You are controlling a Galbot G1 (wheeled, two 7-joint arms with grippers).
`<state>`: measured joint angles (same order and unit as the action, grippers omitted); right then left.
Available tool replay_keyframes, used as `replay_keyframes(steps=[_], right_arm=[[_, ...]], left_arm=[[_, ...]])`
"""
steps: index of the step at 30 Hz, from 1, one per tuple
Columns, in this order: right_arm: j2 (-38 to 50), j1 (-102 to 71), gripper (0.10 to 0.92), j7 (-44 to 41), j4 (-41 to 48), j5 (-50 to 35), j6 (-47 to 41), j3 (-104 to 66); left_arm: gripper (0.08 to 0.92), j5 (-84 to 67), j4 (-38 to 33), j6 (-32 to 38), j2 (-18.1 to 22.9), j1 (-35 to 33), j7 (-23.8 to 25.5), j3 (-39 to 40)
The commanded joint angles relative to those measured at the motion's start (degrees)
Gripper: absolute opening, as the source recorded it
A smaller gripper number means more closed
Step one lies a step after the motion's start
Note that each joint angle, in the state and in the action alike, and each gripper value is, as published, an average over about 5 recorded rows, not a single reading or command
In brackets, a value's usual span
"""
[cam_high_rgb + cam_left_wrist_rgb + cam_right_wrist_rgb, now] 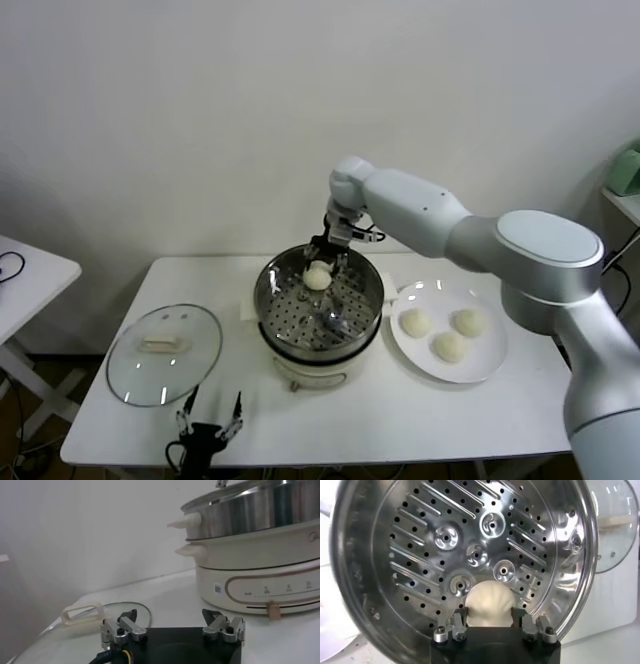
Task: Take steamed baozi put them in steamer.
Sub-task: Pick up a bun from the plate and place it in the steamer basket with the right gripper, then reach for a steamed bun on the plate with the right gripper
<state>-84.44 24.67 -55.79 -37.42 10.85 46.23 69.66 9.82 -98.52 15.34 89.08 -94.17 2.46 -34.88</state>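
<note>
The steamer (275, 300) stands at the table's middle, a shiny pot with a perforated tray (420, 555) on a white base (260, 575). One steamed baozi (317, 278) lies on the far part of the tray. My right gripper (325, 262) reaches down into the pot. In the right wrist view its fingers are on both sides of that baozi (489, 600), with the right gripper (490, 617) opening to let it go. Three more baozi (449, 346) rest on a white plate (480, 375) to the right. My left gripper (210, 412) waits open at the table's front edge, left of the steamer.
A round glass lid (165, 352) with a white knob lies flat on the table left of the steamer, close to the left gripper (172, 622). A second white table (30, 275) stands at far left. The wall is just behind.
</note>
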Motion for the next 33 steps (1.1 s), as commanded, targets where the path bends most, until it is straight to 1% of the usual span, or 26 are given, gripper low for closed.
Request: replay_keyframes(steps=[1,4,7,9,13,16,19,22,28,33], right_arm=[[-1.0,-1.0,0.665,1.4,2.9,0.6,1.2,-1.2],[0.1,0.4,0.736,-0.3,1.0,-2.8,1.4,0.3],[2.0,3.2,0.800,-2.1,-2.3,-9.4,0.8,3.9],[3.4,5.2,0.817,-2.9,-4.3,-13.4,0.2,6.0],[6.7,10.5,0.822,-4.8,-6.4,-19.3,-0.5,9.5],[9.5,16.4,0.823,-7.6,-6.9,-28.2,-3.2,15.5],[13.6,20.9,0.823,-10.3,-7.9,-35.9,-8.7,21.6],[18.3,23.2,0.823,-10.9,-9.3,-39.8,-15.1,27.1],[28.2,24.0,0.823,-8.3,-14.3,-44.6,-32.8,34.8],[33.4,20.0,0.823,-3.7,-18.2,-49.1,-44.2,33.5]], left_arm=[[0.823,0.1,0.0,0.0,0.0,-0.1,0.0,0.1],[0.823,0.2,-0.2,0.0,0.1,-0.2,0.0,0.2],[0.823,0.3,-0.3,-0.1,0.1,-0.3,0.0,0.3],[0.823,0.5,-0.5,-0.1,0.1,-0.4,0.0,0.4],[0.823,0.6,-1.1,-0.3,0.2,-0.7,0.1,0.4],[0.823,0.7,-1.3,-0.3,0.2,-1.0,0.1,0.4],[0.823,0.7,-1.5,-0.4,0.1,-1.3,0.1,0.3],[0.823,0.6,-1.7,-0.4,0.1,-1.4,0.1,0.2],[0.823,0.3,-2.1,-0.3,0.1,-1.4,0.1,-0.1],[0.823,-0.3,-2.3,-0.2,0.3,-1.2,0.1,-0.3]])
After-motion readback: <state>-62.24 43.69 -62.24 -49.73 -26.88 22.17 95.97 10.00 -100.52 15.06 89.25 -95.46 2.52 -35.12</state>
